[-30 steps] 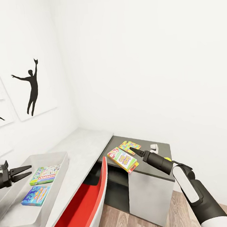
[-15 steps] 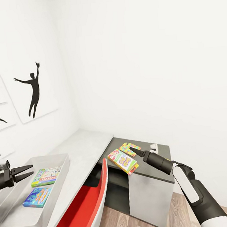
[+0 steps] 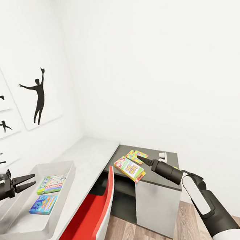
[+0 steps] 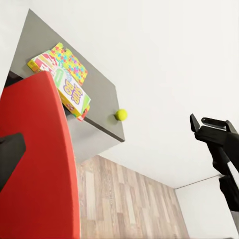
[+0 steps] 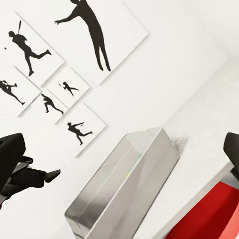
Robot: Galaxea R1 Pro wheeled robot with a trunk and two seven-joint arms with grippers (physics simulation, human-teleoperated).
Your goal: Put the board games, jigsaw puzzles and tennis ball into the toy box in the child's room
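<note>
The light-grey toy box (image 3: 19, 219) stands on the pale table (image 3: 88, 152) at the left. It holds a multicolour board game (image 3: 51, 184) and a blue one (image 3: 43, 203). On the lower dark section lie the SKIP-BO board game (image 3: 129, 168) and a jigsaw puzzle (image 3: 136, 155). The tennis ball (image 4: 121, 114) rests near that section's edge. My left gripper (image 3: 29, 180) hovers open above the toy box's left side, empty. My right gripper (image 3: 141, 158) hangs over the SKIP-BO box and the puzzle; the right wrist view shows its fingers (image 5: 10, 159) wide apart, holding nothing.
A red chair (image 3: 95, 216) stands tucked at the desk between the toy box and the dark cabinet (image 3: 156, 207). A small white object (image 3: 162, 155) lies at the cabinet's back. Black silhouette posters (image 3: 39, 96) hang on the left wall. Wood-plank floor (image 3: 183, 223) shows below.
The left part of the picture has shifted a little to the right, but the rest has barely moved. Both grippers and the toys keep their places.
</note>
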